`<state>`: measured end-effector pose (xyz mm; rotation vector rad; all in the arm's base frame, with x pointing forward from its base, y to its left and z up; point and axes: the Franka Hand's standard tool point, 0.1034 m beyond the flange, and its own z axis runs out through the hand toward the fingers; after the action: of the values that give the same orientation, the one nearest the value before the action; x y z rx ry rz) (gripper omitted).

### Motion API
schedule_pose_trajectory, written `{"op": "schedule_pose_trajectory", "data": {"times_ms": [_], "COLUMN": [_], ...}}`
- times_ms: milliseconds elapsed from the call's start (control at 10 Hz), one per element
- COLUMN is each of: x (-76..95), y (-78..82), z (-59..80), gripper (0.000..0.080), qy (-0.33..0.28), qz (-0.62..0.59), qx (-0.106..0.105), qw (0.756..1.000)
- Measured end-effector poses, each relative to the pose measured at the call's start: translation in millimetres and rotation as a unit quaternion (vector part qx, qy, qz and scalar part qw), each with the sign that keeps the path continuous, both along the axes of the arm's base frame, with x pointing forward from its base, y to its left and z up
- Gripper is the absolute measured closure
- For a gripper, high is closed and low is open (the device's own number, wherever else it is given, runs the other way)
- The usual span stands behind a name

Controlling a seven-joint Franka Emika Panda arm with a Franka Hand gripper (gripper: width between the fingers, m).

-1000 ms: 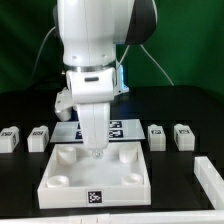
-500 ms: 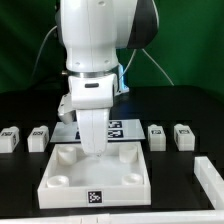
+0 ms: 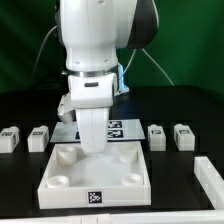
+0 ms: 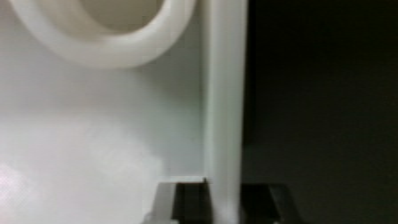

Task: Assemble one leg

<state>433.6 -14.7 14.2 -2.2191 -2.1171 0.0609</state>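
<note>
Four small white legs with tags lie on the black table: two at the exterior view's left (image 3: 10, 138) (image 3: 38, 137) and two at its right (image 3: 157, 134) (image 3: 183, 134). The large white square plate (image 3: 95, 175) with round corner sockets lies in front. My gripper (image 3: 92, 150) is down at the plate's far edge, between the two far sockets. In the wrist view, the plate's thin rim (image 4: 222, 100) runs between my two dark fingers (image 4: 187, 205), which sit against it on both sides. My gripper (image 4: 222, 205) is shut on that rim. It holds no leg.
The marker board (image 3: 122, 128) lies behind the plate, partly hidden by the arm. Another white part (image 3: 210, 178) sits at the exterior view's lower right edge. A socket (image 4: 107, 30) shows close to the rim in the wrist view.
A second ago the gripper sat slightly higher and further right; it has come down onto the plate's far edge. Nothing but the gripper has moved in the last half second.
</note>
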Motion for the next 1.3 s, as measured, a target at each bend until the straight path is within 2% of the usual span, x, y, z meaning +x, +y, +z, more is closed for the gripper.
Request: {"op": "schedule_pose_trajectory", "data": {"times_ms": [500,600,900,1300], "x": [0.9,6.9,25.2,59.2], "y": [0.0,0.4,27.6,67.3], "z": [0.2,1.6,2.8,1.9], "gripper": [0.0739,0.0739,0.0739,0.0739], "qy": [-0.001,-0.005,-0.017,-0.029], "qz": [0.0,0.002,0.022,0.003], "qx": [0.0,0.0,0.011,0.027], "qw": [1.0,1.0,1.0,0.999]}}
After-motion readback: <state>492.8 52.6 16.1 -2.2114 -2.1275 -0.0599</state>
